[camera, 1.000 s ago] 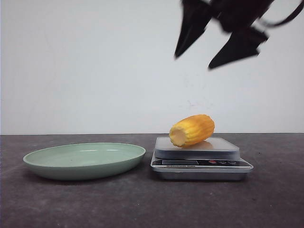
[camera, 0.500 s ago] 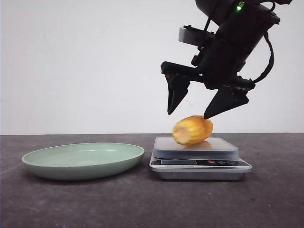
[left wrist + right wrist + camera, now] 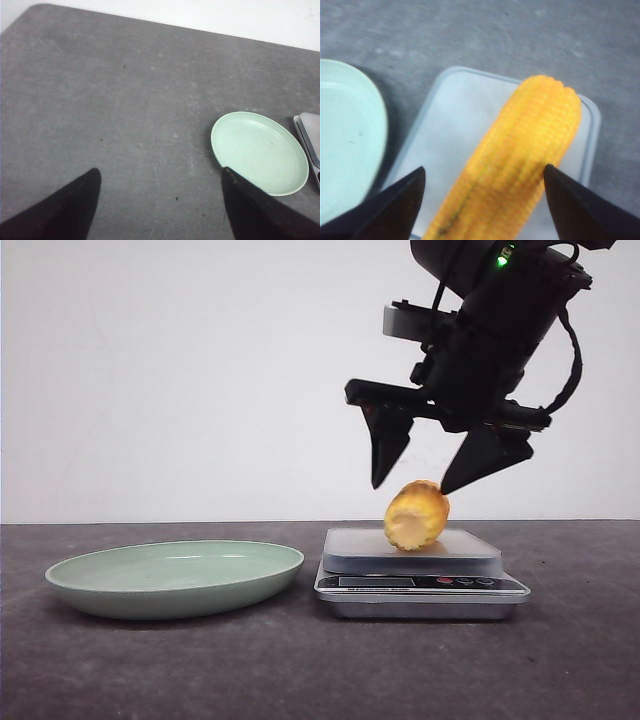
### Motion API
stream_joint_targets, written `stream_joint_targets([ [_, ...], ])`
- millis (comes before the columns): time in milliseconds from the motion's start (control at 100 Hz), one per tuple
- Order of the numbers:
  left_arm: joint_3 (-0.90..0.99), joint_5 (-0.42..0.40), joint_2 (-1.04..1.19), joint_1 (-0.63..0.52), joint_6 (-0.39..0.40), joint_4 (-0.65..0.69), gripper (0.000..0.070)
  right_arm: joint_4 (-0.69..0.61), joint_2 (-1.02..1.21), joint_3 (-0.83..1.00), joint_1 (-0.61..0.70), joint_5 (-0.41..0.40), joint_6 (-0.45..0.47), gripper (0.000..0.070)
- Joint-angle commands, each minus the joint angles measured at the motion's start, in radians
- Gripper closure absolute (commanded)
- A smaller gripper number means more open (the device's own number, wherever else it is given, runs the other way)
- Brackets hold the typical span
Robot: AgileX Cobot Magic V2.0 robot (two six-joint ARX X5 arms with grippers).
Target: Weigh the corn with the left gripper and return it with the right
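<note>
The corn (image 3: 417,517), a stubby yellow-orange cob, lies on the platform of the grey kitchen scale (image 3: 470,552), its pale flat-cut end toward the camera. My right gripper (image 3: 410,488) is open and straddles the cob from above, with its right fingertip (image 3: 447,487) at the cob's top edge. In the right wrist view the corn (image 3: 520,160) lies between the open fingers of the right gripper (image 3: 483,169) on the scale platform (image 3: 455,125). My left gripper (image 3: 160,170) is open and empty over bare table; it does not show in the front view.
A pale green plate (image 3: 175,590) sits empty to the left of the scale; it also shows in the left wrist view (image 3: 216,145) and the right wrist view (image 3: 345,130). The scale's edge (image 3: 310,135) shows beside it. The tabletop is dark grey, with a white wall behind.
My right gripper came down from high above to around the corn. In the last half second it shifted slightly right, and the cob turned its cut end toward the camera and moved right.
</note>
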Motion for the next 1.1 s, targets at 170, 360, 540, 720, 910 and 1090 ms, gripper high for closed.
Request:
stream_joint_targets([
  [170,0.012,-0.002,-0.001,-0.006,-0.011,0.012,0.0236,-0.018,0.019,0.018,0.009,0.009,0.017,0.0246],
  [360,0.012,-0.002,-0.001,-0.006,-0.011,0.011,0.0236,-0.06,0.019,0.018,0.009,0.032,0.02,0.0246],
  [540,0.012,-0.002,-0.001,-0.006,-0.011,0.013,0.0236,-0.08,0.019,0.018,0.01,0.003,0.043,0.0271],
  [720,0.012,-0.003,-0.001,-0.006,-0.01,0.013,0.0236,-0.086,0.029,0.018,0.023,-0.001,0.053,0.0439],
  [910,0.012,-0.003,-0.001,-0.006,-0.01,0.013,0.0236,-0.05,0.029,0.018,0.032,0.005,0.042,0.07],
  [1090,0.012,-0.003,-0.001,-0.006,-0.009,0.013,0.0236,-0.047,-0.002,0.06,0.06,-0.013,0.031,0.07],
])
